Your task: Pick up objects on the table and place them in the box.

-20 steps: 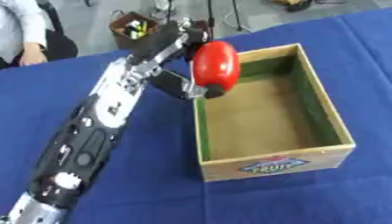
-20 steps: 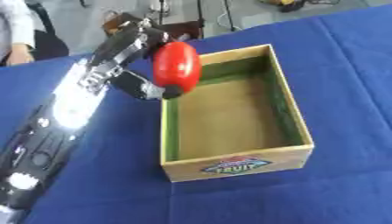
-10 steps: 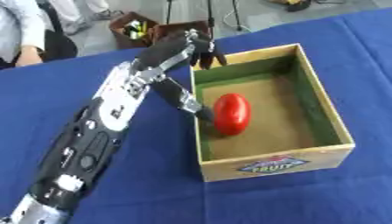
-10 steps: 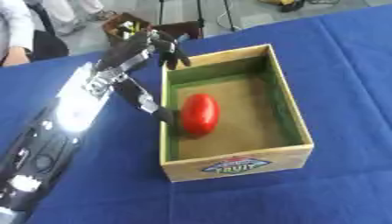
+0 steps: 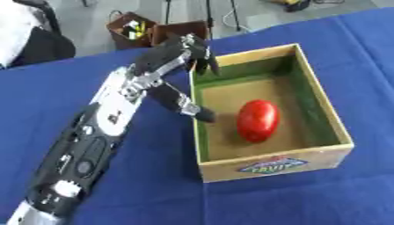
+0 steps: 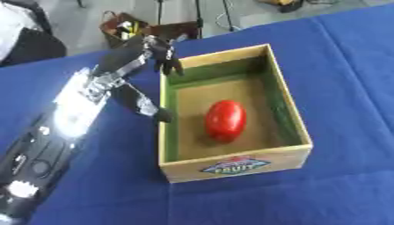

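A red, egg-shaped fruit (image 5: 257, 120) lies on the floor of the wooden box (image 5: 331, 127), near its middle. The box has green inner walls and a label on its front. My left hand (image 5: 175, 61) hovers over the box's left wall, open, with fingers spread above the far left corner and the thumb (image 5: 192, 110) pointing down by the wall. It holds nothing. My right hand shows in neither view.
The blue cloth (image 5: 154, 184) covers the table around the box. Beyond the far edge stand a brown container with small items (image 5: 132, 29) and stand legs on the floor. A person's light sleeve (image 5: 38, 44) shows at the upper left.
One second ago my left hand held the red fruit above the box's left wall. It let go, the fruit dropped into the box, and the hand has stayed above that wall.
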